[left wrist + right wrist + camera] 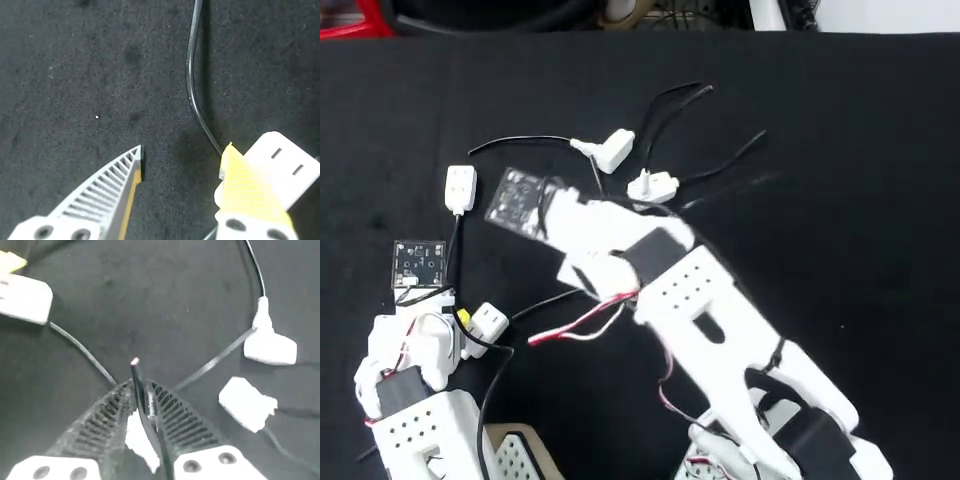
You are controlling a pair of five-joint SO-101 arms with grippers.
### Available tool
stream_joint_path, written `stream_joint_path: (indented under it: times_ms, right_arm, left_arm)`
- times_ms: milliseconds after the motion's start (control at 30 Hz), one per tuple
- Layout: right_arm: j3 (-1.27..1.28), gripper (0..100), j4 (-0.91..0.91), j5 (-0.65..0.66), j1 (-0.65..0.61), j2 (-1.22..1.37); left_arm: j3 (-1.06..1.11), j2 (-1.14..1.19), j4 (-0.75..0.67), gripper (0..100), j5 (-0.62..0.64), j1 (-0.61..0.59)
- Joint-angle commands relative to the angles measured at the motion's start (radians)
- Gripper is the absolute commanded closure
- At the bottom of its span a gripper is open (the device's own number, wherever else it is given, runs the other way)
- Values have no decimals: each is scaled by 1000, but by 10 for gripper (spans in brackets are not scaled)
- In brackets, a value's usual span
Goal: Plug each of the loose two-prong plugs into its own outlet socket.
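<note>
Lying on the black worktop (880,150) are 2 plug-and-socket pairs on thin dark leads: 1 angular white pair (613,148) and, just beside it, 1 flatter white pair (652,185). Both rest well apart from the empty sockets, already plugged together.

There are 2 empty socket pieces. 1 white oblong socket block (460,187) sits alone toward the left arm's side, with a lead trailing from it. 1 white socket block with 2 slots (285,170) lies close to the left arm, slots facing up, and a black lead (192,85) curves away from it across the cloth.

The left claw (182,160) is spread wide and low over the worktop. Its yellow finger (240,180) touches the edge of the slotted block. Its grey ribbed finger (115,185) stands apart over bare cloth, with nothing caught between the 2.

The right claw (141,386) is pressed together, pinching a thin black cable (135,371) whose short end pokes out past the tips. A white piece (139,437) shows beneath this claw, but what it is cannot be told. In the high view the right arm lies across the middle of the worktop, between the slotted block and the 2 plugged pairs. In the right wrist view another black lead runs from near the claw toward the plugged pairs.
</note>
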Motion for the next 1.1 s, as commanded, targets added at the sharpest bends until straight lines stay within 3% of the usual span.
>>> stream_joint_path:
  times_ms: [0, 200, 533, 867, 1067]
  right_arm:
    - [22, 927, -123, -2, -51, 16]
    - [-39, 716, -121, -218, -71, 4]
    - [-61, 708, -92, -361, 15, -259]
    - [-5, 708, 324, -391, 282, -756]
    - [263, 707, 348, -445, 574, -869]
  left_arm:
    - [-7, -6, -15, 751, -8, -1]
    - [-7, -6, -15, 751, -8, -1]
    - [-7, -6, -15, 751, -8, -1]
    - [4, -5, -15, 751, -41, -1]
    - [7, -5, -15, 751, -41, 1]
